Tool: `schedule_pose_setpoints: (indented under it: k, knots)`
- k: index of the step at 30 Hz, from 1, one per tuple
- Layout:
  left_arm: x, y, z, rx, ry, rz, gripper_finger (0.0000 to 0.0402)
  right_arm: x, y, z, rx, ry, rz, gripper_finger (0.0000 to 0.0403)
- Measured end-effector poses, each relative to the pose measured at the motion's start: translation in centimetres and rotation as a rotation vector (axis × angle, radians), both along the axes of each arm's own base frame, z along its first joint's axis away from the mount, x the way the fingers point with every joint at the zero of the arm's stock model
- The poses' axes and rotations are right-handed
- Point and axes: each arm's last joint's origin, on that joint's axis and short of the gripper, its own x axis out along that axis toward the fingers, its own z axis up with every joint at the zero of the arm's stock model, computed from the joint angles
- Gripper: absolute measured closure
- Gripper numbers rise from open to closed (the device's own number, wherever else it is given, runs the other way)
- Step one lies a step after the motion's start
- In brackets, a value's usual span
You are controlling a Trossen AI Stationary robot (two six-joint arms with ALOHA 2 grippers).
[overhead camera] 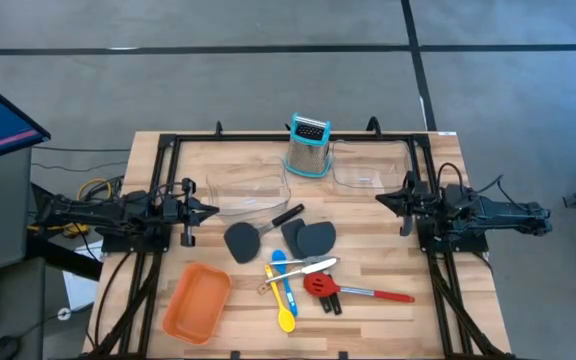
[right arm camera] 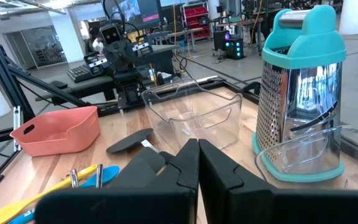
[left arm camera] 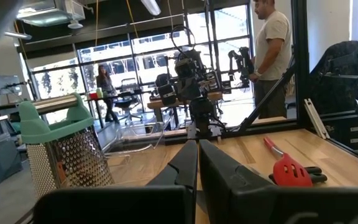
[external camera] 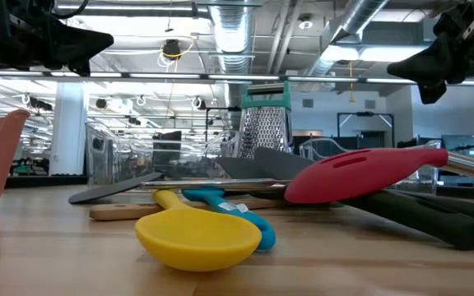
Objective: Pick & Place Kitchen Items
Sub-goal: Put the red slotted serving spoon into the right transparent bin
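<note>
Left tool (overhead camera: pixel 211 210) sits at your left edge of the bench (overhead camera: pixel 398 255), fingers pressed together and holding nothing; your right tool (overhead camera: pixel 382 199) mirrors it at the right edge, also pinched closed and empty. Both hang above the wood, pointing toward each other.

Between them, toward the front of the bench, you have the utensils in a loose heap. Count three grey-black spatulas (overhead camera: pixel 243 238) with broad flat heads, two of them overlapping, one red slotted spoon (overhead camera: pixel 320 285) with a red handle running out to the right, one pair of steel tongs (overhead camera: pixel 303 266), one yellow spoon (overhead camera: pixel 286 318) and one blue spoon (overhead camera: pixel 277 259) crossed under the tongs. A wooden handle shows under them in the low view, but you cannot tell its head.

Every utensil lies on the bench, well apart from either tool and nearer the front edge than both.

Around them you have one orange tray (overhead camera: pixel 196 302) at the front left, two clear bins (overhead camera: pixel 243 186) at the back, and one steel grater (overhead camera: pixel 308 146) with a teal handle standing between the bins.
</note>
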Motion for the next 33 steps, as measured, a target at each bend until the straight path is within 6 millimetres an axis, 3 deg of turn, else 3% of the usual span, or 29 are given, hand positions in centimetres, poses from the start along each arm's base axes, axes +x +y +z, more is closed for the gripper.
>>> schedule_pose_setpoints:
  k: [15,24,33]
  knots:
    - [-0.1,-0.1,0.4,-0.100,-0.053,-0.051,0.0396,0.2,0.0,0.5,0.000,-0.049,0.010,0.0403]
    - [0.6,-0.1,0.3,-0.061,0.007,-0.030,0.0399,2.1,0.6,0.9,-0.065,-0.024,0.064,0.0403]
    - [1.7,0.1,1.3,0.037,0.075,0.016,0.0399,4.3,1.7,4.3,-0.142,0.129,0.103,0.0403]
